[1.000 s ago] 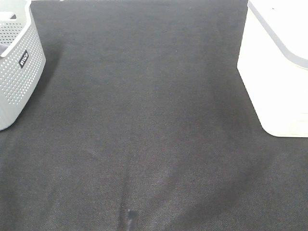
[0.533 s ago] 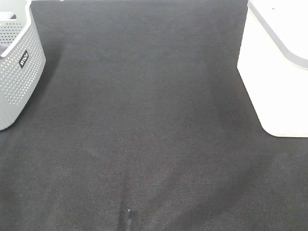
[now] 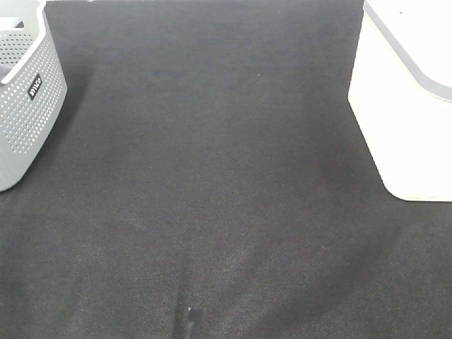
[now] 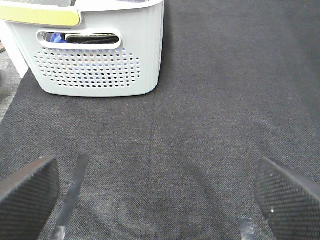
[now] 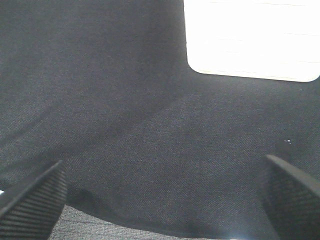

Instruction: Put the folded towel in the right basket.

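The right basket (image 3: 402,127) is white and stands at the right edge of the black mat; it also shows in the right wrist view (image 5: 250,45). No towel lies on the mat. In the left wrist view a dark folded cloth (image 4: 92,38) shows through the handle slot of the grey perforated left basket (image 4: 100,75); I cannot tell whether it is the towel. My left gripper (image 4: 160,200) is open and empty over the mat, short of the grey basket. My right gripper (image 5: 162,200) is open and empty over the mat, short of the white basket. Neither gripper shows in the high view.
The grey basket (image 3: 28,106) stands at the left edge of the black mat (image 3: 212,176). A small strip of tape (image 3: 191,321) lies near the mat's front edge. A grey floor strip (image 5: 125,230) shows beyond the mat's edge.
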Robot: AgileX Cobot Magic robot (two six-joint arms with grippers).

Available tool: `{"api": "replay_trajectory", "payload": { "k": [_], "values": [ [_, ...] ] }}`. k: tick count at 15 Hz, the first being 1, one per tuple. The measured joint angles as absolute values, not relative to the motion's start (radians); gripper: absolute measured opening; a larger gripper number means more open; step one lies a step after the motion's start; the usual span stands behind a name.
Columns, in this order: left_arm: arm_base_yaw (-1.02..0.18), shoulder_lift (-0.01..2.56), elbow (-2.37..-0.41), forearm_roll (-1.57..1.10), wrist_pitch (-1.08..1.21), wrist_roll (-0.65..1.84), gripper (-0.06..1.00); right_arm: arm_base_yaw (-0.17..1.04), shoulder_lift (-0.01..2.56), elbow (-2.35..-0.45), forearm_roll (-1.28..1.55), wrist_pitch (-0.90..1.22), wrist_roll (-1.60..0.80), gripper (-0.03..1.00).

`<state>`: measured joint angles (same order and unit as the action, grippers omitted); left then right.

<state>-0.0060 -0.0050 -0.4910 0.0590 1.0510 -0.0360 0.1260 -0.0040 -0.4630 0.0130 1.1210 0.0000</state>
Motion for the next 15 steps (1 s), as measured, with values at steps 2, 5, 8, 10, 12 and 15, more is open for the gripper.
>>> {"api": "replay_trajectory", "payload": {
  "k": [2,5,8,10,12,15],
  "values": [
    [-0.006,-0.005,-0.491,0.059,1.051,-0.036,0.99,0.126,-0.004,-0.463,0.013,1.116,0.0,0.98],
    [-0.006,-0.005,-0.491,0.059,1.051,-0.036,0.99,0.126,-0.004,-0.463,0.014,1.115,0.0,0.98],
    [-0.006,-0.005,-0.491,0.059,1.051,-0.036,0.99,0.055,-0.004,-0.463,0.014,1.115,0.0,0.98],
    [-0.006,-0.005,-0.491,0.059,1.051,-0.036,0.99,0.028,-0.004,-0.463,0.015,1.115,0.0,0.98],
    [-0.006,-0.005,-0.491,0.059,1.051,-0.036,0.99,0.027,-0.004,-0.463,0.015,1.115,0.0,0.98],
    [-0.006,-0.005,-0.491,0.059,1.051,-0.036,0.99,0.027,-0.004,-0.463,0.015,1.115,0.0,0.98]
  ]
}}
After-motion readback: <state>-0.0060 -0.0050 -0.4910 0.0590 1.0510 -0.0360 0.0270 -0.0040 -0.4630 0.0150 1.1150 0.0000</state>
